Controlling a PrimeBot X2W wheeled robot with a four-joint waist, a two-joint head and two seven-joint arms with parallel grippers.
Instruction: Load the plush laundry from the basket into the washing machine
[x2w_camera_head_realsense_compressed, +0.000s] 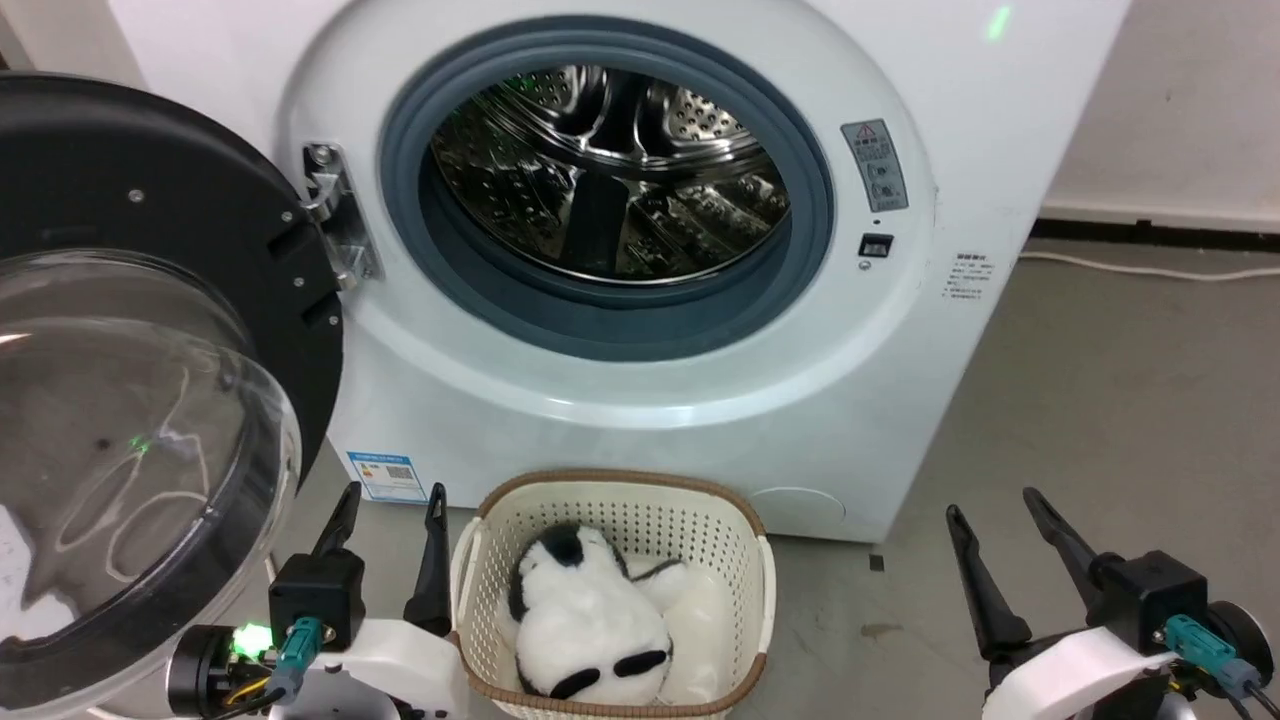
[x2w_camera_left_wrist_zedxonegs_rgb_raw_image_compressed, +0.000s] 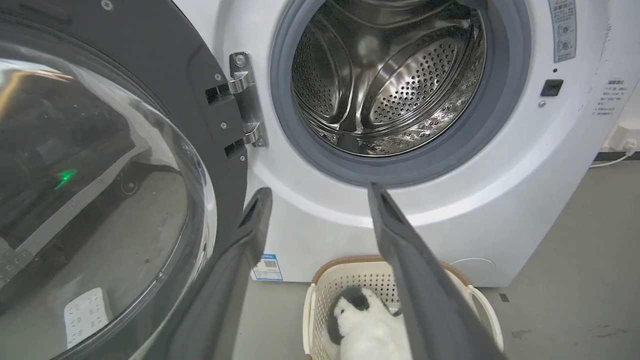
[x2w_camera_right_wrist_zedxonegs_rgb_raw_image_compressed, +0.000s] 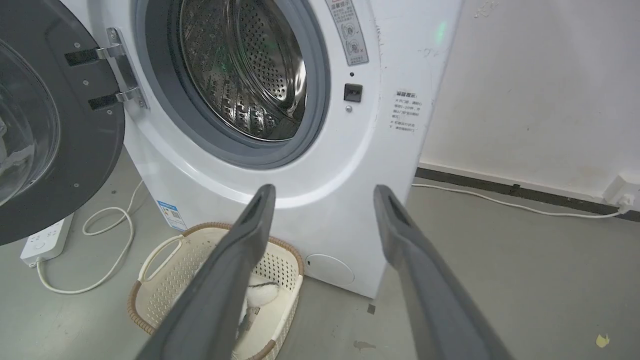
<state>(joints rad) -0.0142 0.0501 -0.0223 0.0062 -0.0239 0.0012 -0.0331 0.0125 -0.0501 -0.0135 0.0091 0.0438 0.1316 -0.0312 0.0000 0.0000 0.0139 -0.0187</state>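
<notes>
– Grey floor (x2w_camera_head_realsense_compressed: 1120, 400), arms low. Pincers?
– Left gripper (x2w_camera_head_realsense_compressed: 393, 495) and right gripper (x2w_camera_head_realsense_compressed: 990, 503) are both spread wide and empty. The plush laundry (x2w_camera_head_realsense_compressed: 590, 620) lies in the basket (x2w_camera_head_realsense_compressed: 620, 478), just beside the left one.
– Best approach?
– I'd pinch the plump white body from above, lift clear of the rim, then reach deep into the washing machine (x2w_camera_head_realsense_compressed: 640, 400), its drum (x2w_camera_head_realsense_compressed: 610, 170) open.

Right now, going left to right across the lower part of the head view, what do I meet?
open door → left pincer → basket holding the plush toy → right pincer
</notes>
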